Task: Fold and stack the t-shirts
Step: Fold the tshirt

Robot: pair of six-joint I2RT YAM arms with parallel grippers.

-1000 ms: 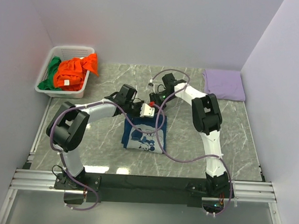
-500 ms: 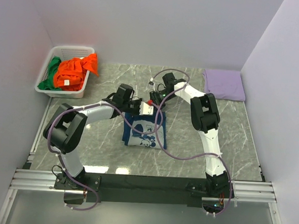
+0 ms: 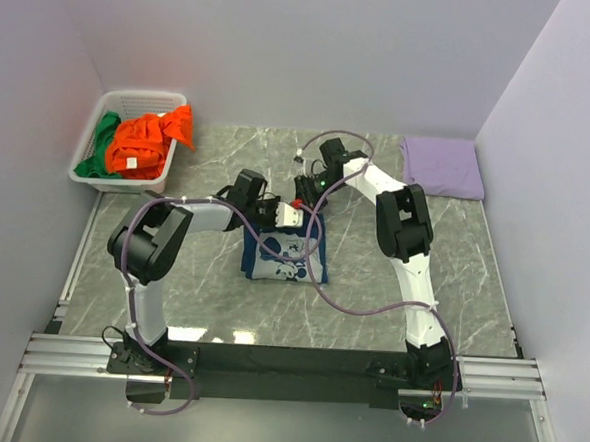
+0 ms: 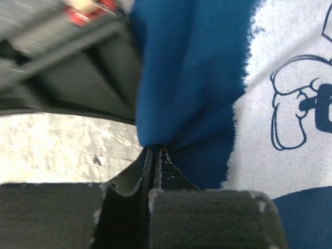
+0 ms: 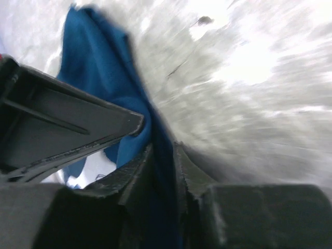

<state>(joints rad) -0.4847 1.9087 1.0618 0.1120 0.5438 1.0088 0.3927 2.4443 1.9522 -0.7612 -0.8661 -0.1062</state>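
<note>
The navy blue t-shirt point(image 3: 285, 260) with a white chest print lies partly folded at the middle of the table, its far edge lifted. Both grippers meet at that far edge. My left gripper point(image 3: 277, 214) is shut on a fold of navy cloth point(image 4: 187, 83), the white print point(image 4: 290, 98) just beyond it. My right gripper point(image 3: 302, 205) is shut on the same shirt, with navy cloth point(image 5: 116, 98) running between its fingers point(image 5: 136, 171). The orange t-shirt point(image 3: 145, 142) and the green t-shirt point(image 3: 101, 141) lie crumpled in the basket at the far left.
The white slotted basket point(image 3: 142, 98) stands in the far left corner. A folded lilac cloth point(image 3: 441, 166) lies at the far right by the wall. The left gripper's dark finger point(image 5: 62, 124) crosses the right wrist view, very close to the right gripper.
Both grippers have drawn the navy shirt's far edge slightly away from the bases, and its near edge has followed. The left arm's elbow has swung to the right.
</note>
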